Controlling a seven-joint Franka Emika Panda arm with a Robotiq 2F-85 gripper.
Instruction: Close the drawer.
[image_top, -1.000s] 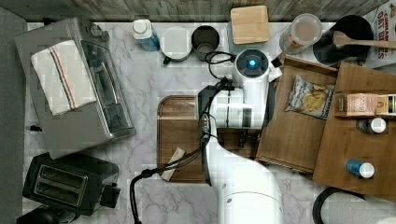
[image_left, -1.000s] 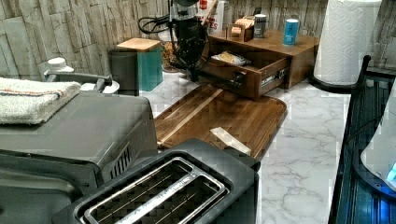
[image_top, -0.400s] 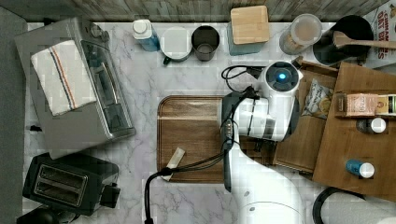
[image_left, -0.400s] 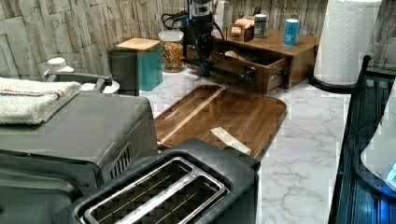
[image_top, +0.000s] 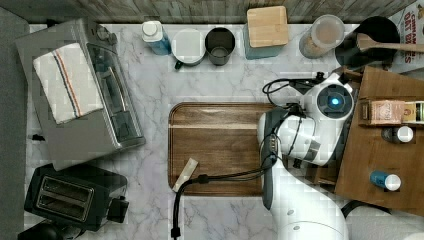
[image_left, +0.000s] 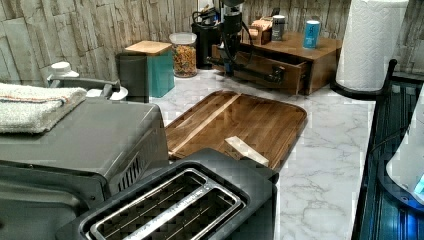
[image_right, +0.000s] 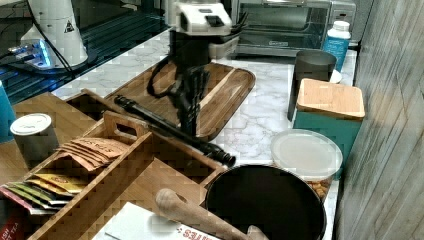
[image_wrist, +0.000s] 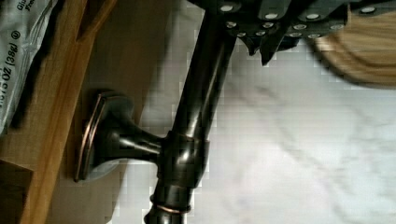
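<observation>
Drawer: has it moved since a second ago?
Yes. The drawer has slid in toward the wooden top with the bottles; in the top view its front, once overlapping the cutting board, is now past the board's right edge.

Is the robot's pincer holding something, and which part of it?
Yes. The pincer sits closed around the drawer's dark bar handle, along the middle stretch of the bar, between the posts that fix it to the drawer front.

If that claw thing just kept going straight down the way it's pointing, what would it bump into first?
Most likely the dark metal handle bar on the front of the drawer. The gripper points down right at that bar. Below the bar lies the marble counter, though the exact depth is hard to judge.
</observation>
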